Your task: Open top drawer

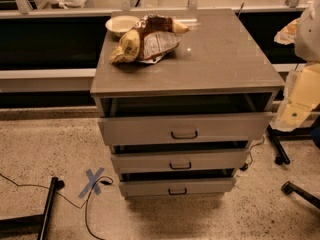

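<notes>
Wide grey flat-panelled top drawer (145, 129), dark loop handle (184, 134) — well left of pale hand (294, 111) at right edge; panel's long axis crosswise — hand's opening: cannot tell.

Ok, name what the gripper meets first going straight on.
Probably the right end of the top drawer; the gripper hangs just beside it, pointing down-left. Depth is unclear.

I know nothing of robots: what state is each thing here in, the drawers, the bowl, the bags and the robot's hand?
top drawer: pulled partly out, dark gap behind its front.
middle drawer: pushed in or nearly so; cannot tell which.
bottom drawer: likewise.
bowl: upright on the cabinet top.
snack bags: crumpled, lying beside the bowl.
gripper: at the cabinet's right side, off the drawer handle.
</notes>
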`<state>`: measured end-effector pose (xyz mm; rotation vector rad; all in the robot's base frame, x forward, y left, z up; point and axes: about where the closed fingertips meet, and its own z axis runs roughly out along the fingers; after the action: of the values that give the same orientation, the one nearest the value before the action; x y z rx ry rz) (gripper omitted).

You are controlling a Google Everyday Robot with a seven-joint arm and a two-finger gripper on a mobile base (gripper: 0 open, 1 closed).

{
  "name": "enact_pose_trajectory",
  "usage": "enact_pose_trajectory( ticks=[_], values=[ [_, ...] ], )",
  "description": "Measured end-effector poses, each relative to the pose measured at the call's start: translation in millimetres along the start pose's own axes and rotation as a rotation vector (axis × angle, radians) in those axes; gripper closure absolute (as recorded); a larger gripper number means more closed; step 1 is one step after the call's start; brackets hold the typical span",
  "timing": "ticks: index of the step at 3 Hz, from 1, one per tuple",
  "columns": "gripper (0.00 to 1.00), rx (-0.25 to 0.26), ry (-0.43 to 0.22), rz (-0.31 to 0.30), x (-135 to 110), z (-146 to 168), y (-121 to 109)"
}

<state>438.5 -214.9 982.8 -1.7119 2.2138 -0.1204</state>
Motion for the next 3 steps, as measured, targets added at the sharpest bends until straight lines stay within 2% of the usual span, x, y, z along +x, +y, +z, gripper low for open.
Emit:
enact_pose_trajectory(
  ticks=[1, 2, 3],
  values=[
    [0.0, 0.0, 0.0, 0.0, 0, 0, 0],
    [0.0, 0.0, 0.016, 0.017, 6, 14, -5],
    [0.0, -0.021, 0.017, 0.004, 21, 55, 0]
  ],
)
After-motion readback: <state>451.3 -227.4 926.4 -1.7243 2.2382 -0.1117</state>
